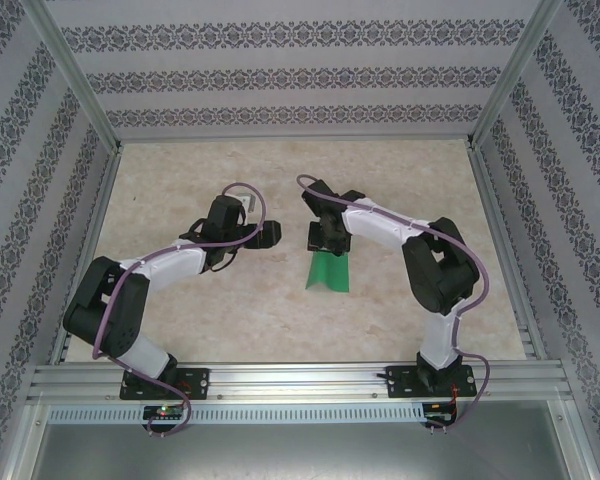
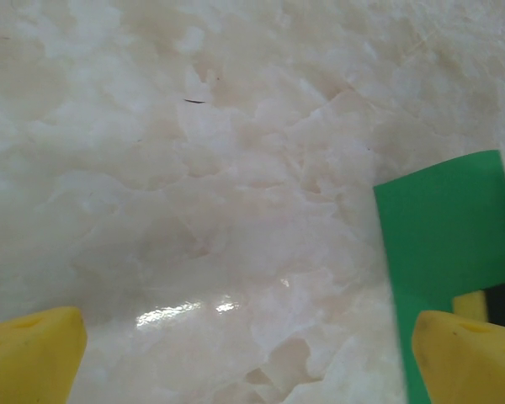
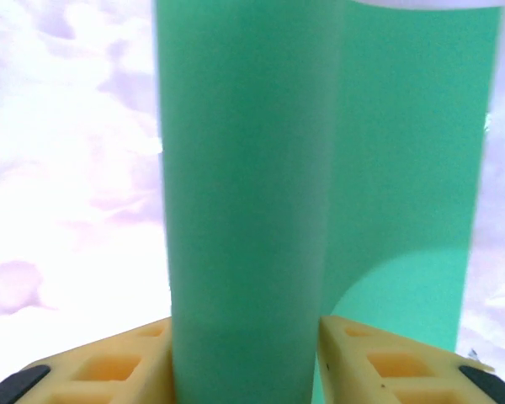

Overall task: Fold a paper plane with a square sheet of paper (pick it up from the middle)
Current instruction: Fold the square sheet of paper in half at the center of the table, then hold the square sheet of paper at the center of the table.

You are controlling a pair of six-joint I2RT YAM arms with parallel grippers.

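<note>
Top external: right tool [image 1: 328, 241] over paper [image 1: 329, 276]

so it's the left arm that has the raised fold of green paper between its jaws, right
No, it is the right arm. The right wrist view shows the raised fold of green paper between its jaws; the left arm has its jaws open over bare table beside the sheet.

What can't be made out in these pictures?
- Top view: right gripper fingertips, hidden under its own wrist.
- Right wrist: whether the fingers pinch the paper; its raised fold hides the contact.
- Left wrist: most of the paper, cut off by the right edge.
</note>
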